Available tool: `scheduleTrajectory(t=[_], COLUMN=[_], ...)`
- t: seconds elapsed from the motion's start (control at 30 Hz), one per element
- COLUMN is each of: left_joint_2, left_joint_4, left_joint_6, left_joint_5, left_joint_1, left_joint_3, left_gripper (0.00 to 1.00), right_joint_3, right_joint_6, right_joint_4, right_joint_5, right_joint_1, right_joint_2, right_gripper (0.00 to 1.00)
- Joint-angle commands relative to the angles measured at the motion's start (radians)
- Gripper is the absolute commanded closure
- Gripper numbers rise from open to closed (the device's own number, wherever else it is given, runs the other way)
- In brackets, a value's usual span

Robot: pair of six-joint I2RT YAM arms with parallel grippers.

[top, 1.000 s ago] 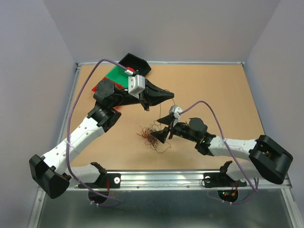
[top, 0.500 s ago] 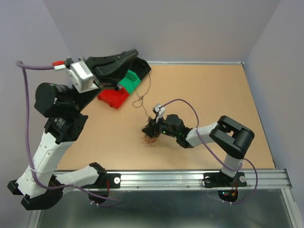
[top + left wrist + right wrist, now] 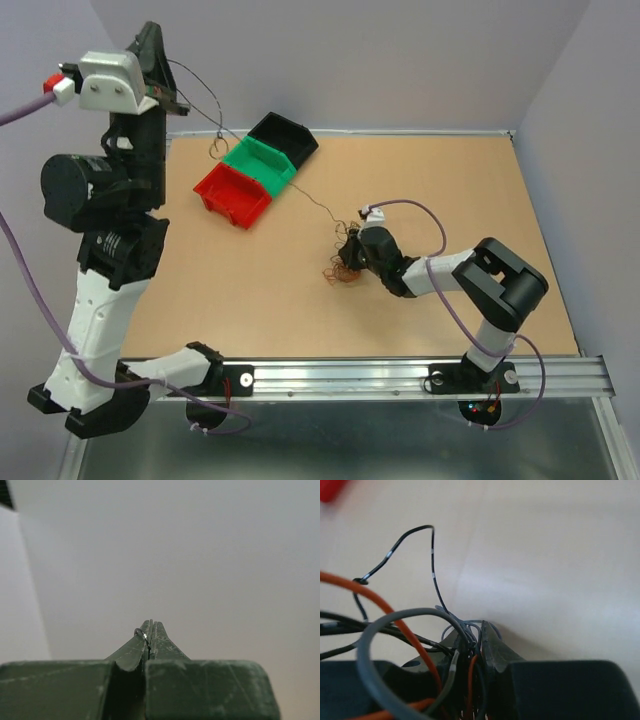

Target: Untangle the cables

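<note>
High on the far left, up near the wall: left gripper [image 3: 150, 630], fingers pressed tight together, pinching one dark wire [image 3: 141, 632] right at the tips. From there, thin line of wire sloping down and rightward, small loop hanging just beside the bins, then on toward mid-table.

Next along, three small bins touching in a diagonal row on the table [image 3: 470, 200]: red bin [image 3: 228, 212] nearest, green bin [image 3: 285, 172] in the middle, black bin [image 3: 283, 135] furthest back. Plain coloured floors showing in all three. Hard to tell from above: dark wire brushing the green one or only passing over it.

Further right, near the middle of the board, the cables [image 3: 338, 270]: a curly knot of red, orange-brown and dark strands, lying well apart from the bins.

Right on that knot, right gripper [image 3: 472, 632], low at the table, jaws almost together and clamped on a bundle of strands, orange, grey and black among them.
</note>
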Motion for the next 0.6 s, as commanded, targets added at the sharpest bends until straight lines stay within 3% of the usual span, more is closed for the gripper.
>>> scheduleTrajectory(t=[0.0,0.17,0.37,0.47,0.57], left_joint_2=[0.043,0.065,0.044,0.063,0.091], left_joint_4=[0.026,0.029,0.069,0.080,0.100], left_joint_6=[-0.025,-0.051,-0.079,-0.088,-0.101], left_joint_5=[-0.075,-0.024,0.210,0.202,0.195], left_joint_1=[0.167,0.269,0.322,0.324,0.342], left_joint_3=[0.098,0.075,-0.081,-0.115,-0.145], left_gripper=[1.00,1.00,1.00,1.00,1.00], right_joint_3=[0.065,0.048,0.054,0.051,0.043], right_joint_6=[0.097,0.235,0.234,0.214,0.198], right_joint_4=[-0.148,-0.268,-0.268,-0.268,-0.268], right_joint_5=[0.135,0.370,0.369,0.370,0.383], right_joint_1=[-0.072,-0.101,-0.106,-0.106,-0.106], right_joint_2=[-0.019,-0.070,-0.073,-0.088,-0.111], right_gripper=[0.76,0.67,0.68,0.65,0.28])
